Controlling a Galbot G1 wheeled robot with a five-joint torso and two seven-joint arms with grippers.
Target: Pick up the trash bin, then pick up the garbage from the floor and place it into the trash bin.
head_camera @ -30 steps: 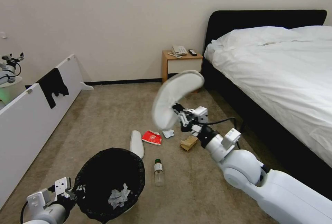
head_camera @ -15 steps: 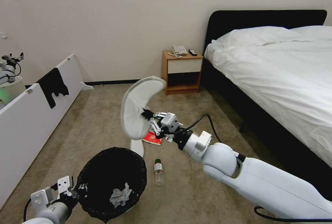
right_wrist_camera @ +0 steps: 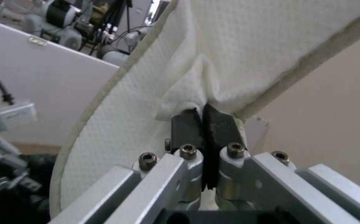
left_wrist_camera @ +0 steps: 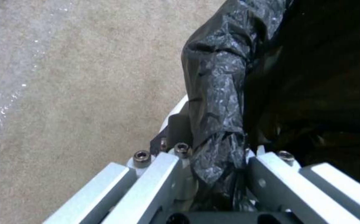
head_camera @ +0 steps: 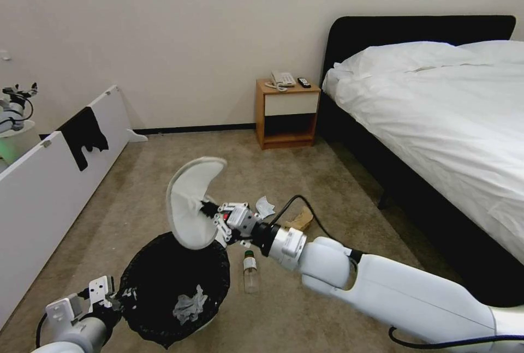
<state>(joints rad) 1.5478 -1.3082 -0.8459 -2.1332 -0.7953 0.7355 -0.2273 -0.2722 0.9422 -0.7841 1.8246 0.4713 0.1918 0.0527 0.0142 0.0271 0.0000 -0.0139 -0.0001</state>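
The trash bin [head_camera: 164,282], lined with a black bag, hangs low at the front left with my left gripper [head_camera: 115,297] shut on its rim [left_wrist_camera: 217,93]. A crumpled white tissue [head_camera: 188,306] lies inside it. My right gripper [head_camera: 209,212] is shut on a white slipper [head_camera: 190,203], pinching a fold of its fabric [right_wrist_camera: 196,77]. The slipper stands on end, its lower tip just over the bin's far rim. On the floor [head_camera: 164,189] lie a clear bottle [head_camera: 250,271], a brown paper bag [head_camera: 301,219] and a pale scrap [head_camera: 266,207].
A white panel [head_camera: 49,184] with a black cloth over it runs along the left. A wooden nightstand [head_camera: 286,115] stands at the back wall beside the bed [head_camera: 436,118] on the right. Open carpet lies between panel and bed.
My right arm has carried the slipper leftward and down, from above the litter to the bin's far rim. The left gripper and the bin have barely moved.
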